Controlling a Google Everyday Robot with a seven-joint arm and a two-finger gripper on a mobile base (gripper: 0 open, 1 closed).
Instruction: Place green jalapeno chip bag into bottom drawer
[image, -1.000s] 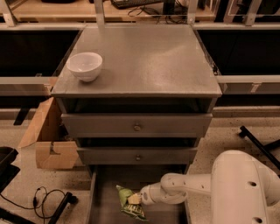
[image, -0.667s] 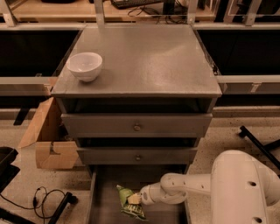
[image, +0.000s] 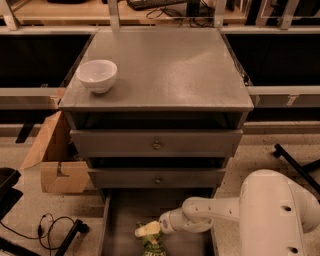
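The bottom drawer is pulled out at the foot of the grey three-drawer cabinet, its flat grey floor showing. The green jalapeno chip bag is inside it near the front, partly cut off by the bottom edge of the view. My gripper reaches in from the right on a white arm and sits low in the drawer, right at the bag's upper end. The bag's top is hidden behind it.
A white bowl stands on the cabinet top at the left. The two upper drawers are shut. An open cardboard box sits left of the cabinet, with black cables on the floor. My white arm body fills the lower right.
The bag now shows lower in the drawer, nearer the front, with less of it visible. The gripper tip now covers where the bag's upper part was.
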